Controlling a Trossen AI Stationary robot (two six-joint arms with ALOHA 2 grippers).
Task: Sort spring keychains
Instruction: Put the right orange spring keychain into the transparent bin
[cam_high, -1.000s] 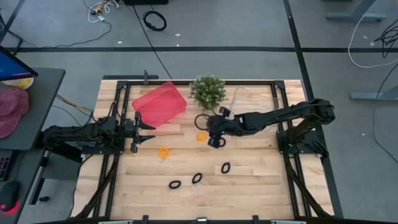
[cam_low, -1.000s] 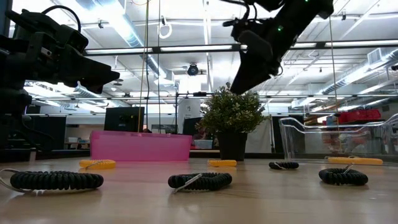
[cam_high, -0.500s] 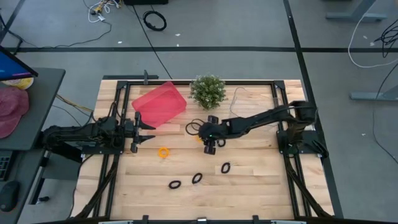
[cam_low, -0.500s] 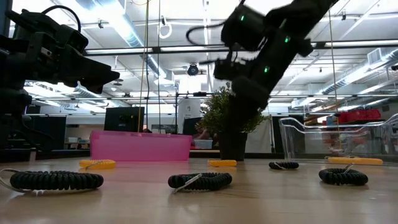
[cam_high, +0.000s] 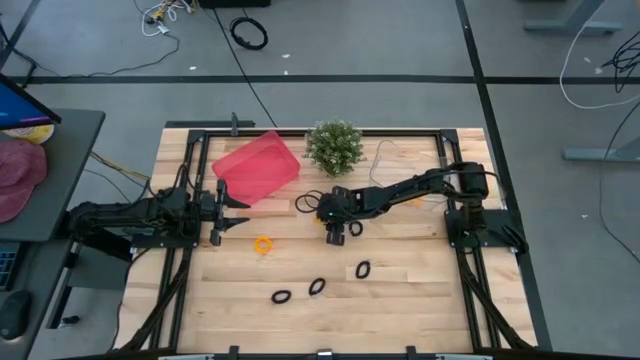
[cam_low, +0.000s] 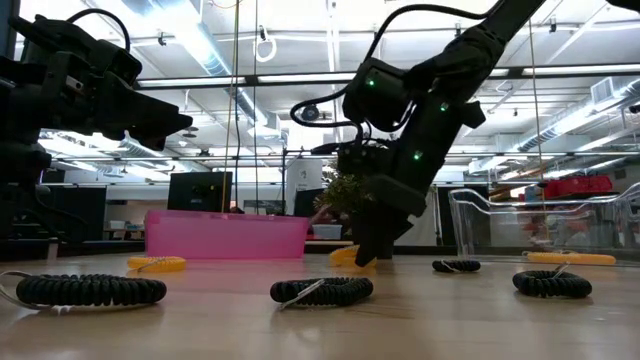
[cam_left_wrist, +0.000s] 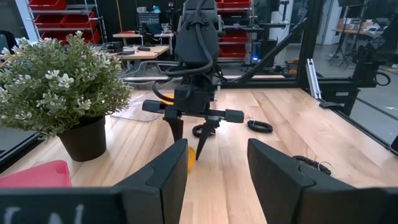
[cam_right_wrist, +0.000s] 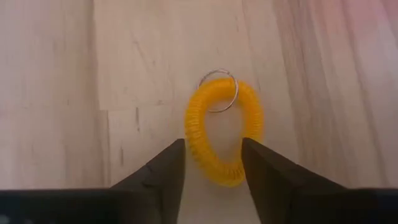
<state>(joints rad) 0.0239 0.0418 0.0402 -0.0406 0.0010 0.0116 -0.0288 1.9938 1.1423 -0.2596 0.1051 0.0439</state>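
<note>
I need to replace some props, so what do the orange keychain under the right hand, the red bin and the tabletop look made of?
Orange keychain: likely matte flexible plastic, tightly coiled, with a shiny thin metal split ring.
Red bin: seemingly translucent rigid plastic; light passes through its walls.
Tabletop: pale wood planks, visible grain and seams, low sheen.

From above, you lose the orange keychain under the right gripper. In the low view, that gripper blocks most of the plant, and the clear bin runs off the picture's edge.
</note>
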